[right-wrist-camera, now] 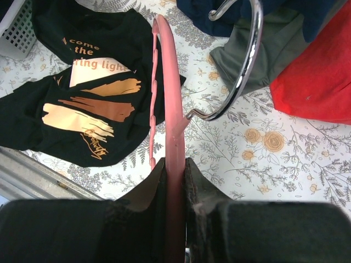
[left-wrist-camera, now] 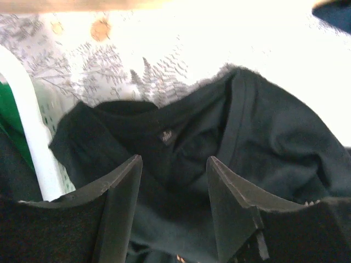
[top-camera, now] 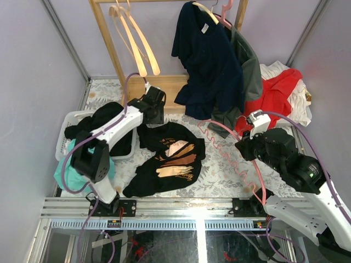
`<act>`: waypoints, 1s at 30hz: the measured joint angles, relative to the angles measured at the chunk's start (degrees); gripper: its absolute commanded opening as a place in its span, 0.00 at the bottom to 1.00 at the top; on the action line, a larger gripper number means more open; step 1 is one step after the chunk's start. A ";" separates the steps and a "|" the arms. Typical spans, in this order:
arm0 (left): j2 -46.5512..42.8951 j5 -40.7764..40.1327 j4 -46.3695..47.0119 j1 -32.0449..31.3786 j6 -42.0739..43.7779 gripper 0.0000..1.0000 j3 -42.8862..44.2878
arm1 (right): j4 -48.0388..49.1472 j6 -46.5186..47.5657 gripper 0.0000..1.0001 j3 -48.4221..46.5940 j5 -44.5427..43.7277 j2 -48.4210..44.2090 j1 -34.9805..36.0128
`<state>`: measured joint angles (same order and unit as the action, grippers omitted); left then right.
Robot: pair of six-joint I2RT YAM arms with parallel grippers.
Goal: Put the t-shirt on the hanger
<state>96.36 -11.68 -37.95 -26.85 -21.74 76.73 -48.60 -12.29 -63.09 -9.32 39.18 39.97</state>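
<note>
The black t-shirt [top-camera: 167, 159] with a tan print lies crumpled on the floral cloth at the table's middle. My left gripper [top-camera: 155, 112] hovers over its collar end; in the left wrist view the gripper [left-wrist-camera: 174, 164] is open, fingers apart above the collar [left-wrist-camera: 164, 134], holding nothing. My right gripper [top-camera: 248, 143] is shut on the pink hanger [top-camera: 227, 148], to the right of the shirt. In the right wrist view the gripper [right-wrist-camera: 175, 164] clamps the pink bar [right-wrist-camera: 170, 82]; the metal hook [right-wrist-camera: 244, 60] curves up to the right, the shirt's print [right-wrist-camera: 93, 104] to the left.
A white basket [top-camera: 68, 123] of dark clothes stands at the left. A wooden rack [top-camera: 109, 41] at the back carries cream hangers [top-camera: 134, 38] and a navy t-shirt [top-camera: 208, 60]. A red garment [top-camera: 279, 93] lies at the back right.
</note>
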 measured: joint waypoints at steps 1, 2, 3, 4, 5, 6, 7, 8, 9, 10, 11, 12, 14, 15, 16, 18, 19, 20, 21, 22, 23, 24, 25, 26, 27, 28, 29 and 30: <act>1.68 -1.40 0.04 -0.04 -0.02 0.50 1.36 | 0.02 0.04 0.00 0.07 0.11 -0.09 0.00; 3.02 -2.84 0.04 -0.11 -0.02 0.50 2.49 | 0.02 0.09 0.00 0.07 0.42 -0.17 0.00; 4.20 -4.35 -0.07 -0.17 0.00 0.50 3.61 | 0.02 0.11 0.00 0.07 0.59 -0.24 0.00; 5.11 -5.68 -0.22 -0.20 0.09 0.51 4.57 | 0.04 0.11 0.00 0.07 0.94 -0.35 0.00; 6.25 -7.48 -0.83 -0.22 0.20 0.52 6.05 | 0.04 0.11 0.00 0.07 1.33 -0.48 0.00; 7.43 -9.22 -1.44 -0.22 0.42 0.53 7.67 | 0.07 0.11 0.00 0.11 1.60 -0.63 0.00; 8.70 -10.99 -2.01 -0.22 0.63 0.54 9.40 | 0.17 0.11 0.00 0.17 1.81 -0.79 0.00; 9.97 -12.81 -2.78 -0.22 0.76 0.55 11.10 | 0.37 0.11 0.00 0.35 1.97 -1.01 0.00; 11.19 -14.56 -3.39 -0.22 0.87 0.56 12.66 | 0.48 0.11 0.00 0.55 2.12 -1.22 0.00; 12.31 -15.91 -4.00 -0.22 1.03 0.56 13.84 | 0.55 0.11 0.00 0.76 2.43 -1.42 0.00; 13.38 -17.09 -4.87 -0.22 1.09 0.56 14.93 | 0.66 0.13 0.00 1.03 2.80 -1.57 0.00; 14.43 -18.03 -5.90 -0.22 1.09 0.56 15.87 | 0.72 0.13 0.00 1.29 2.97 -1.70 0.00; 16.20 -19.41 -7.72 -0.22 1.09 0.56 17.00 | 0.81 0.13 0.00 1.68 3.23 -1.79 0.00; 16.76 -19.71 -8.61 -0.22 1.07 0.56 17.05 | 0.87 0.13 0.00 1.92 3.41 -1.86 0.00; 16.98 -19.89 -9.46 -0.22 1.07 0.57 17.05 | 0.85 0.13 0.00 2.01 3.50 -1.90 0.00; 16.94 -20.28 -10.67 -0.42 1.01 0.57 16.46 | 0.94 0.13 0.00 2.23 3.93 -2.10 0.00; 16.50 -20.55 -11.06 -0.50 1.01 0.57 15.87 | 0.94 0.13 0.00 2.34 4.15 -2.25 0.00; 16.15 -20.79 -11.34 -0.55 0.98 0.57 15.37 | 1.07 0.13 0.00 2.47 4.39 -2.38 0.00; 15.56 -21.22 -11.54 -0.55 0.98 0.57 14.51 | 1.25 0.13 0.00 2.62 4.48 -2.49 0.00; 15.10 -21.79 -11.91 -0.59 0.96 0.57 13.79 | 1.36 0.13 0.00 2.75 4.55 -2.56 0.00; 14.78 -22.21 -11.98 -0.68 0.92 0.57 13.18 | 1.38 0.13 0.00 2.89 4.70 -2.62 0.00; 14.51 -22.73 -12.28 -0.79 0.87 0.56 12.57 | 1.33 0.13 0.00 3.02 4.90 -2.62 0.00; 14.40 -23.12 -12.46 -0.81 0.85 0.55 12.20 | 1.33 0.13 0.00 3.08 4.96 -2.62 0.00; 14.36 -23.39 -12.50 -0.81 0.81 0.51 11.78 | 1.36 0.13 0.00 3.13 5.27 -2.62 0.00; 14.36 -23.50 -12.48 -0.81 0.76 0.45 11.47 | 1.36 0.13 0.00 3.13 5.49 -2.64 0.00; 14.36 -23.69 -12.46 -0.81 0.72 0.38 11.23 | 1.33 0.13 0.00 3.15 5.60 -2.64 0.00; 14.36 -23.85 -12.55 -0.81 0.70 0.35 11.13 | 1.36 0.13 0.00 3.15 5.75 -2.64 0.00; 14.34 -23.96 -12.61 -0.81 0.63 0.37 11.06 | 1.33 0.13 0.00 3.15 5.84 -2.64 0.00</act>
<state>110.69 -35.64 -50.57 -27.66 -21.10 87.79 -47.27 -12.16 -59.94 -3.49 36.53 39.97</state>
